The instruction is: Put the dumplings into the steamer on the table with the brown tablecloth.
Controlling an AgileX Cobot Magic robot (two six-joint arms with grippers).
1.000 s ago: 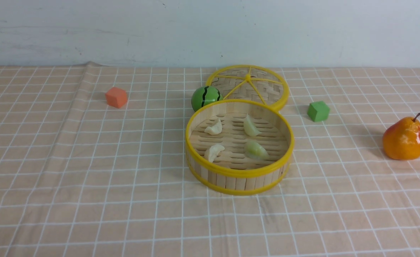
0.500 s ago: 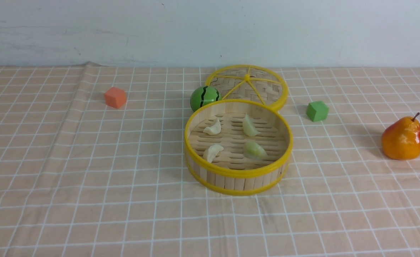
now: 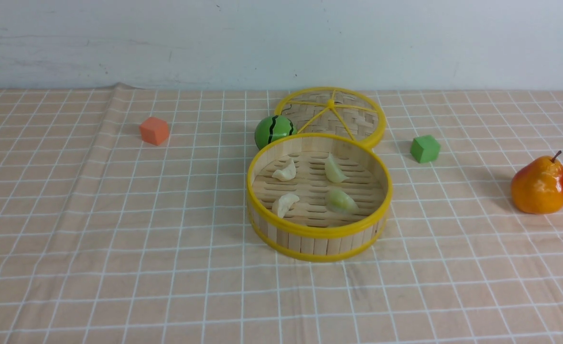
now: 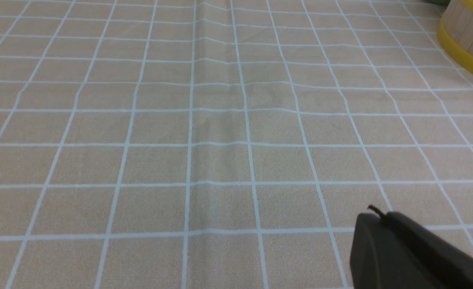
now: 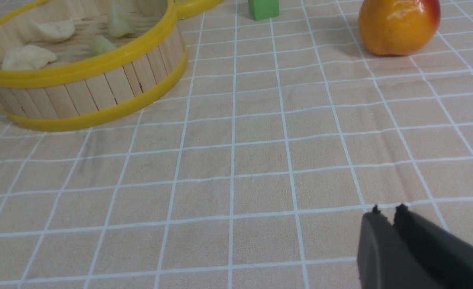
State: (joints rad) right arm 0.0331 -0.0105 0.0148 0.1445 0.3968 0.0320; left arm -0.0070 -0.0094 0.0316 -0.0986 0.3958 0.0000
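**Apparently Complete: All Four Dumplings in the Steamer**

Seen from the front, the steamer (image 3: 319, 197) stands near the middle of the counter (image 3: 119, 248), on the brown tablecloth (image 3: 71, 200). Four dumplings lie on its slatted floor, apart from one another: two cream-white dumplings (image 3: 285, 171) on the robot's left and two pale green dumplings (image 3: 341, 201) on its right. No dumpling shows on the cloth outside the basket. The loading step therefore appears finished, and the next move probably calls for nothing more than keeping both arms clear of the basket.

Neither arm appears in the front view. The right pincer (image 5: 386, 208) shows in its wrist view with its two dark tips slightly apart and nothing between them, low over bare cloth and well apart from the steamer. The left pincer (image 4: 375, 210) shows only as one dark mass at the frame corner; whether it is clenched or released cannot be told.

The woven lid (image 3: 331, 115) lies behind the steamer, its near edge hidden by the basket wall. A striped green ball (image 3: 275, 130) sits just beside both. An orange cube (image 3: 154, 130), a green cube (image 3: 425, 148) and a pear (image 3: 540, 185) stand well apart. In the left wrist view the steamer is cut off at the frame edge.
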